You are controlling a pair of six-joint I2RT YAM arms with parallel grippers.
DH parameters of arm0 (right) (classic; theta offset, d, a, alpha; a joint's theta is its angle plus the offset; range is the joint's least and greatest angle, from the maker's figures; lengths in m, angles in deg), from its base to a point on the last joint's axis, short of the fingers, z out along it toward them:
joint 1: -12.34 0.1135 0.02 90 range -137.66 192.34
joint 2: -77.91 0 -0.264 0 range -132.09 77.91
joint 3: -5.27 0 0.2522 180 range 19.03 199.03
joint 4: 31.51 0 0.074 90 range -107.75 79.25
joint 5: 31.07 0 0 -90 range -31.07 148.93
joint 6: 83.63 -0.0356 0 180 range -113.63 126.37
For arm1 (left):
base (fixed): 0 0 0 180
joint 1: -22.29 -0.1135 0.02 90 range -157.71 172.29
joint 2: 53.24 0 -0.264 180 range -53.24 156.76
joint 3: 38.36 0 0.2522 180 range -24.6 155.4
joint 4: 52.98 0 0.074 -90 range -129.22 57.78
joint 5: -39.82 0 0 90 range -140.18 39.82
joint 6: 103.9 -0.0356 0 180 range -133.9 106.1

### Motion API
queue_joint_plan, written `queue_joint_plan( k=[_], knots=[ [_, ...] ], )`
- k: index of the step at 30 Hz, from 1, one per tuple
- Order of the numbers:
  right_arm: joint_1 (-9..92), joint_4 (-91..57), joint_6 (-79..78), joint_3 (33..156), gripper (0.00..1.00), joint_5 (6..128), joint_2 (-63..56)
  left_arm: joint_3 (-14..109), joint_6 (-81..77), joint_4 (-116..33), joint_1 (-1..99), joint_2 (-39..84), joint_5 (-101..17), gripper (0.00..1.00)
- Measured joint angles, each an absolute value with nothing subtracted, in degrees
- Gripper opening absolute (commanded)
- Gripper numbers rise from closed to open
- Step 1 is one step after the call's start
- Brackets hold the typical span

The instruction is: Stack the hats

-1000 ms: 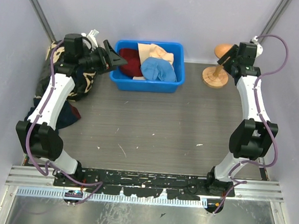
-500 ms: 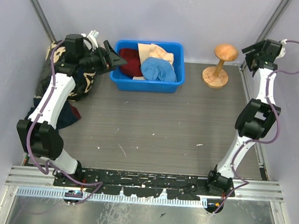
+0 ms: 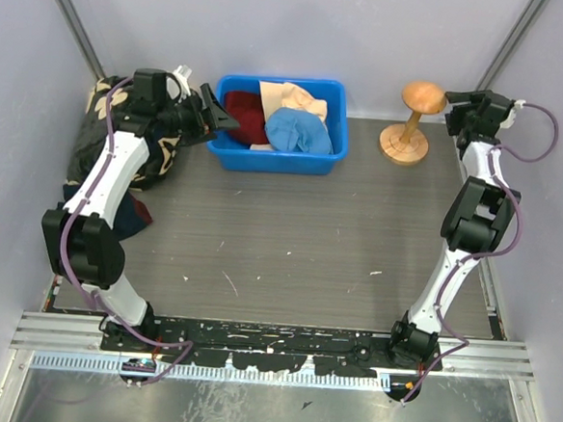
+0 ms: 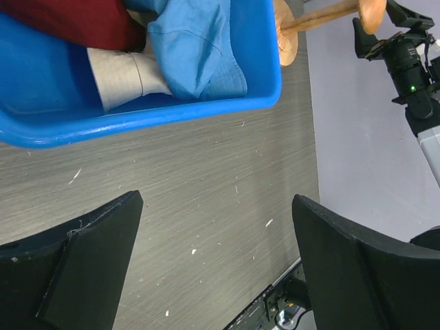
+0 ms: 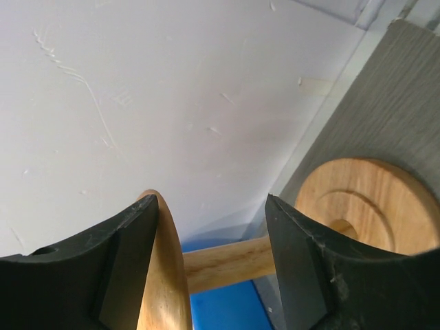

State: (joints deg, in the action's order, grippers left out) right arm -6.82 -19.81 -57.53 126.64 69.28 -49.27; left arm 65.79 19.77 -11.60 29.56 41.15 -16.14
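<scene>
Picking stage, I judge; hats (image 3: 299, 131) heaped in the blue bin (image 3: 275, 159); left end effector (image 3: 220, 120) wide open beside it; right end effector (image 3: 455, 102) parted, empty, by the wooden stand (image 3: 407, 143); next calls for gripping 1 hat.

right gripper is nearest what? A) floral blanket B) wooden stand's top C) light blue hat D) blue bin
B: the right gripper hangs open right beside the rounded top of the wooden stand, and its wrist view shows that top against one finger.
</scene>
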Motion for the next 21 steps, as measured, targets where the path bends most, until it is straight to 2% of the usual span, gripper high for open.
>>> queue_joint_plan(
  k=[6, 16, 21],
  knots=[
    [-6.89, -25.73, -62.88, 130.16, 0.67, 71.64, -55.74, 68.26, 19.11, -9.68, 29.56, 43.80, -16.62, 0.98],
    [-6.47, -24.29, -66.42, 143.36, 0.65, 78.33, -74.49, 69.92, 18.96, -8.30, 29.56, 45.33, -17.80, 0.98],
    [-6.23, -23.70, -66.75, 148.32, 0.65, 81.37, -77.00, 69.96, 19.16, -8.30, 29.58, 46.29, -18.19, 0.98]
  ],
)
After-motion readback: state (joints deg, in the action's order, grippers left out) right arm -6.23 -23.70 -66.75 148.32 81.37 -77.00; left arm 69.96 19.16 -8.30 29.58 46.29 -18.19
